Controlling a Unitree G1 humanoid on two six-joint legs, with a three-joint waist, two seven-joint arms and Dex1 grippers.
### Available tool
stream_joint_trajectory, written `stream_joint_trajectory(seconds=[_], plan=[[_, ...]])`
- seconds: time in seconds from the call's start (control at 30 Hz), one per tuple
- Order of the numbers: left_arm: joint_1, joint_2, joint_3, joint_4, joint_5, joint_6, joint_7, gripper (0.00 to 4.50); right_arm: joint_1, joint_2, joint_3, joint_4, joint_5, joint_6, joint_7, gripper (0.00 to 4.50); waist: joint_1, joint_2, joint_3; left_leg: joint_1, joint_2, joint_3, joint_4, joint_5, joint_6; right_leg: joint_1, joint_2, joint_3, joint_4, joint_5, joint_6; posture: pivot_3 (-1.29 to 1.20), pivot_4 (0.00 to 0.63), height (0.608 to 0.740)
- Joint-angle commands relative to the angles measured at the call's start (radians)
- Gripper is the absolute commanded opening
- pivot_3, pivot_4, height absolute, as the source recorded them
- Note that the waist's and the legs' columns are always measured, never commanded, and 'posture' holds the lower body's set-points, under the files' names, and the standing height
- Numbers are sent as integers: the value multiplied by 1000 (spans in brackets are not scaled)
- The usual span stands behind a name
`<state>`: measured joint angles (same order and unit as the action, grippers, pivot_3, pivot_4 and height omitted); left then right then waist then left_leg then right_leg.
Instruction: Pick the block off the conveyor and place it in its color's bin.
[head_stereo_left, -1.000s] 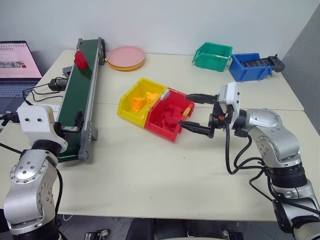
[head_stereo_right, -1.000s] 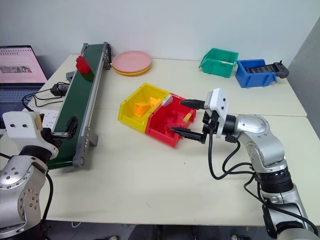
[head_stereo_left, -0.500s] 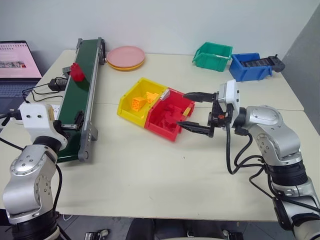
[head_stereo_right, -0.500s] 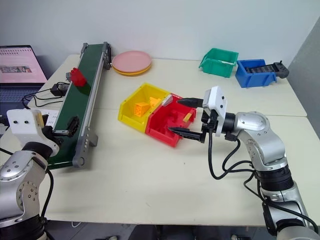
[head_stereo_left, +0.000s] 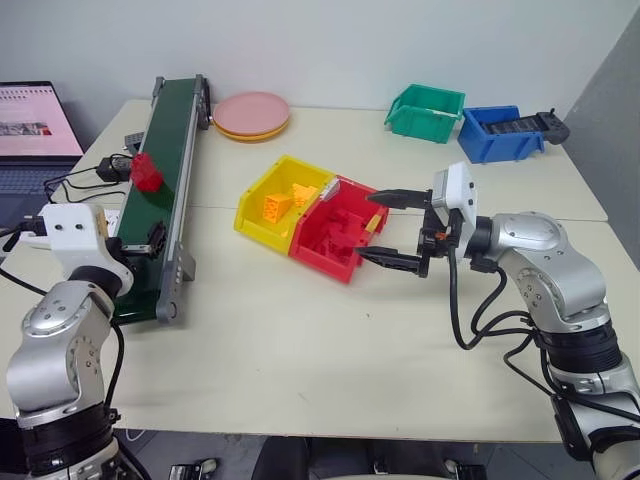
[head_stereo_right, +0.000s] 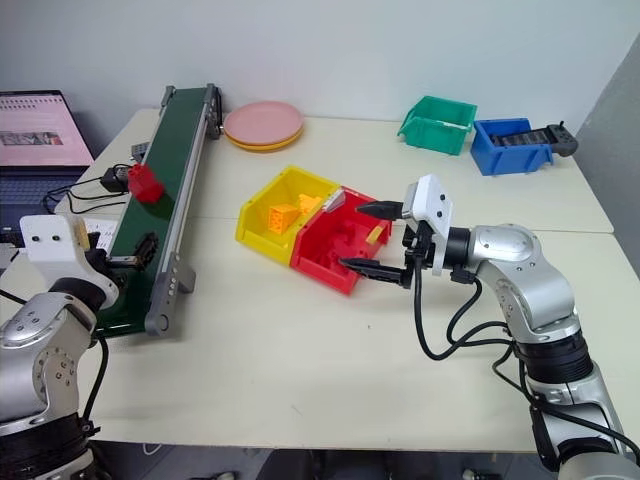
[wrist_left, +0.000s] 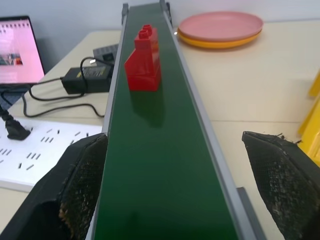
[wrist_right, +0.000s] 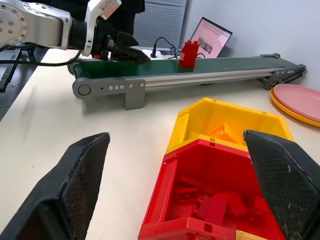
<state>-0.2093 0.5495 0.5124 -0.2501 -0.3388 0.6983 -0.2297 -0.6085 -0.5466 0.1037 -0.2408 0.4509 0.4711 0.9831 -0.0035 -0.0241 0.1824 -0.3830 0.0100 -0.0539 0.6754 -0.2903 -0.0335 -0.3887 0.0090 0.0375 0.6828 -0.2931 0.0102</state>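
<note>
The block stands upright on the conveyor, ahead of the left gripper. It is judged light, rigid and smooth, so grip its flat side faces below the studs. The left fingers are spread wide either side of the belt, holding nothing. The right gripper hangs beside the bin, fingers wide, empty.

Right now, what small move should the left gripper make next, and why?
Probably hold the left gripper open at the conveyor's near end and wait: the red block stands upright farther up the belt, not yet between the fingers.
</note>
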Motion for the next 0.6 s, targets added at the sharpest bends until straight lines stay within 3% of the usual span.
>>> stream_joint_trajectory(seconds=[0.03, 0.47, 0.6], plan=[[-41, 33, 20, 25, -13, 24, 4, 4460, -10, -17, 3, -46, 4, 0, 13, 4500, 0, 0, 0, 0, 0, 0, 0, 0, 0, 0, 0, 0, 0, 0, 0, 0, 150, 740], [-47, 48, 15, 72, -8, 41, 8, 4460, 1, -31, 4, -65, 15, 5, 18, 4500, 0, 0, 0, 0, 0, 0, 0, 0, 0, 0, 0, 0, 0, 0, 0, 0, 150, 740], [-42, 50, 11, 77, 3, 42, 18, 3910, 1, -32, 3, -69, 16, 10, 18, 4500, 0, 0, 0, 0, 0, 0, 0, 0, 0, 0, 0, 0, 0, 0, 0, 0, 150, 740]])
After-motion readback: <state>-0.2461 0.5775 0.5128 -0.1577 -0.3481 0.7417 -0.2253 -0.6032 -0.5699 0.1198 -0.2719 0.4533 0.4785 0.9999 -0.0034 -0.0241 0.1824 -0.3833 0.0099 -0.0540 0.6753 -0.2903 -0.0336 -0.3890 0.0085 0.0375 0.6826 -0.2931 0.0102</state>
